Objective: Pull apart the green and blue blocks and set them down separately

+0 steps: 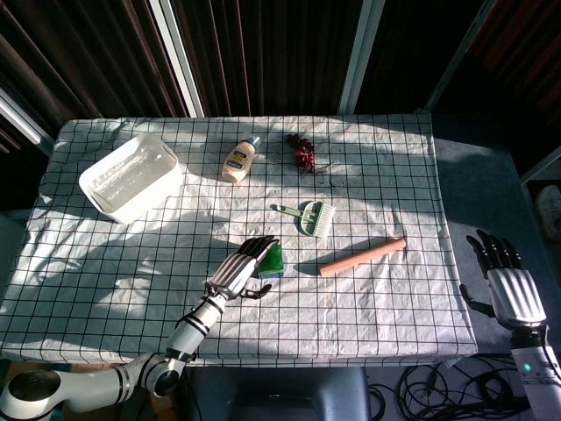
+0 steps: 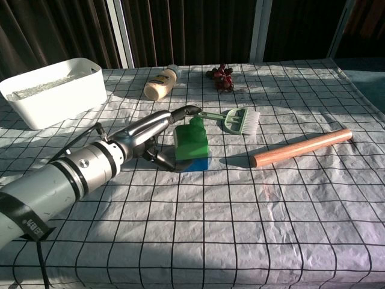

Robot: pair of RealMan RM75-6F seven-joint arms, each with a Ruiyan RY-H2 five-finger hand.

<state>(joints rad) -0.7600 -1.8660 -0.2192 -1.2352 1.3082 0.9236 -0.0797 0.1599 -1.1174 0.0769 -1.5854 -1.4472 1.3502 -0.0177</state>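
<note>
Two blocks, one stack, and from the head view the left hand (image 1: pixel 241 272) is right up against it near the front middle of the checked surface (image 1: pixel 386 289), fingers (image 1: pixel 259 248) reaching over the top of the green block (image 1: pixel 274 258). Only a thin blue edge peeks out beneath the green here. Off the right edge of the surface, the right hand (image 1: pixel 506 281) hangs with its fingers spread and nothing in them.

Down to the chest view, and the picture sharpens: the green block (image 2: pixel 192 140) sits on top of the blue block (image 2: pixel 196 164), still joined, resting on the surface (image 2: pixel 240 223). The left hand (image 2: pixel 153 139) reaches around the stack from its left side, upper fingers (image 2: pixel 183 112) over the green top, thumb curling in low near the blue; whether it's a grasp yet, or how firm, I can't say. The green one is bright, with a raised stud on top; the blue shows only as a low slab.

These look like stiff, light plastic bricks, smooth-sided and likely a bit slippery. My call: one hand takes the green by its side faces, the other pins the blue low down, then pull straight apart. The brush (image 2: pixel 236 119) and wooden rod (image 2: pixel 301 148) lie just to the right, near enough to mind
</note>
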